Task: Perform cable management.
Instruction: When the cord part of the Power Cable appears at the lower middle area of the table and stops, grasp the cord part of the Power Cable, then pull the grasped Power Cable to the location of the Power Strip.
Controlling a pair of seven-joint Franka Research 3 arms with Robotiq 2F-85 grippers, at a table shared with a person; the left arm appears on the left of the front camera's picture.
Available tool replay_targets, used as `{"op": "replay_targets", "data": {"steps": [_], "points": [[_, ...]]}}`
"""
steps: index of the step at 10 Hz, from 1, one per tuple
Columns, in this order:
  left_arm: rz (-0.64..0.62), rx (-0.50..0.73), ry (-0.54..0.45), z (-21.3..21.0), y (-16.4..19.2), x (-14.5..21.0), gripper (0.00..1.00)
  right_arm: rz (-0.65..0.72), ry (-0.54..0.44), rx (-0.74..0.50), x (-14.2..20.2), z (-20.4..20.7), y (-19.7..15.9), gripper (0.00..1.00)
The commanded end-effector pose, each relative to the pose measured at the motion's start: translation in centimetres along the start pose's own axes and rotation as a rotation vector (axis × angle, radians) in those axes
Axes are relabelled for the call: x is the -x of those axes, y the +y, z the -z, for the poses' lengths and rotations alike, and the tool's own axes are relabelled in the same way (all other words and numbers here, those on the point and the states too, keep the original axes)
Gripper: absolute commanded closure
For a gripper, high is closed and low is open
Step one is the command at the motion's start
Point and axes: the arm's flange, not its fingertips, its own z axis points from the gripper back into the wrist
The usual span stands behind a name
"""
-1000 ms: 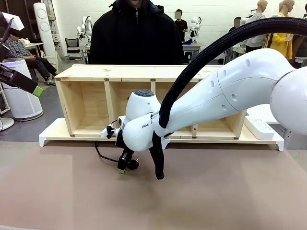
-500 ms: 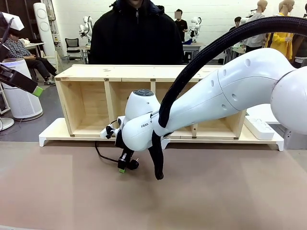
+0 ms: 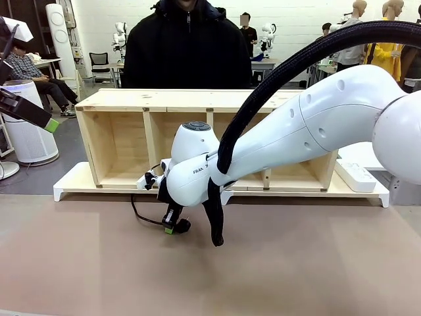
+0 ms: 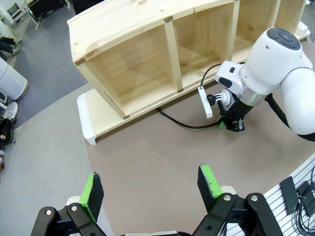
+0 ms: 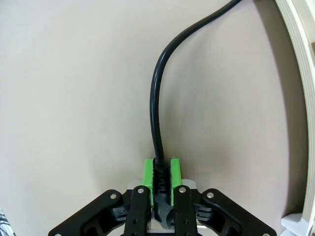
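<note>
A robotics lab: a white robot arm (image 3: 316,125) over a worktable (image 3: 296,263), desks (image 3: 266,65) and an office chair (image 3: 100,62) behind.

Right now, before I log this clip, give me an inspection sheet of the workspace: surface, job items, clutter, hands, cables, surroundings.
Surface: brown table, matte.
Job's things: cable lies on the table, curving from the base of the wooden shelf to the right hand.
Clutter: white power strip on the shelf's base board, at its right end.
Hands: right hand low over the table, shut on the cable; left hand open, raised, holding nothing.
Cables: ribbed black hose along the right arm.
Surroundings: person in black standing behind the shelf.
</note>
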Motion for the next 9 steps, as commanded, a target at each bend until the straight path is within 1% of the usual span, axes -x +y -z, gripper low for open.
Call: {"op": "replay_targets", "data": {"steps": [1, 3, 4, 9], "points": [[0.000, -0.004, -0.009, 0.14, 0.05, -0.22, 0.00, -0.017, 0.008, -0.027, 0.33, -0.45, 0.16, 1.00], [0.000, -0.004, -0.009, 0.14, 0.05, -0.22, 0.00, -0.016, 0.025, -0.037, 0.14, -0.50, 0.27, 1.00], [0.000, -0.004, -0.009, 0.14, 0.05, -0.22, 0.00, -0.004, 0.001, -0.001, -0.01, 0.00, 0.03, 1.00], [0.000, -0.004, -0.009, 0.14, 0.05, -0.22, 0.00, -0.004, 0.001, -0.001, -0.01, 0.00, 0.03, 1.00]]}}
